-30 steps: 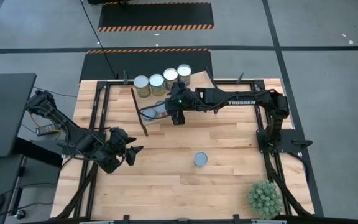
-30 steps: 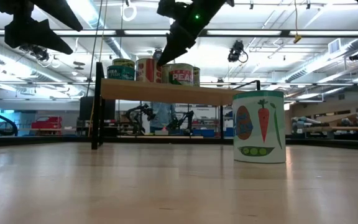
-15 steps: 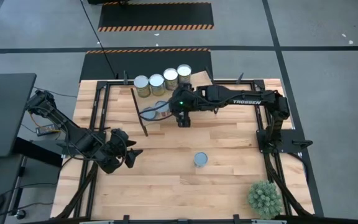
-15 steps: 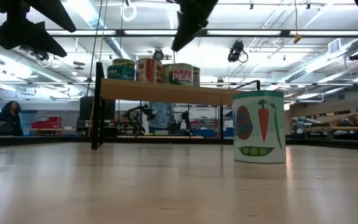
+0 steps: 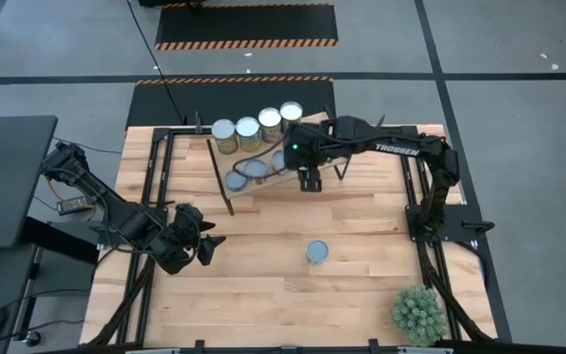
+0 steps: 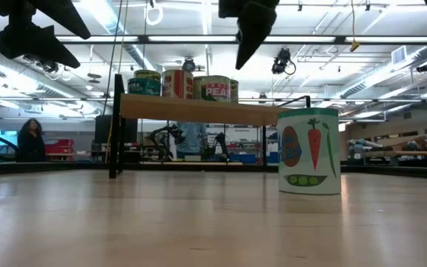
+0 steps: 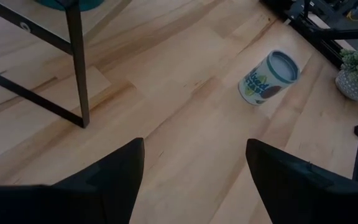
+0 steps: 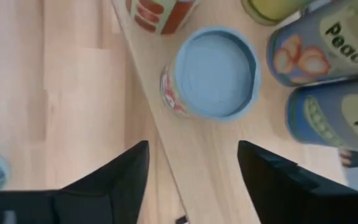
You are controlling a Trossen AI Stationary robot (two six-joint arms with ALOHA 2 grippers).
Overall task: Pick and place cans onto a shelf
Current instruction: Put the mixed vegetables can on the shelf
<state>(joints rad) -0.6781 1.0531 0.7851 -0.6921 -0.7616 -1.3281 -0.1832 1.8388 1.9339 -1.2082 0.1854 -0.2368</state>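
Rightward drifts the right end effector (image 5: 309,184) from "PEAS"-labelled, perhaps, cans (image 6: 215,89).

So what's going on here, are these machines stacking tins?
Two robot arms are moving cans from the table onto a low wooden shelf. Seven cans already stand on it. The right hand hangs empty over the shelf's front edge, fingers apart. One can with a carrot on its label is left standing on the table. The left hand waits open above the table's left side, holding nothing. A small green plant sits in the corner.
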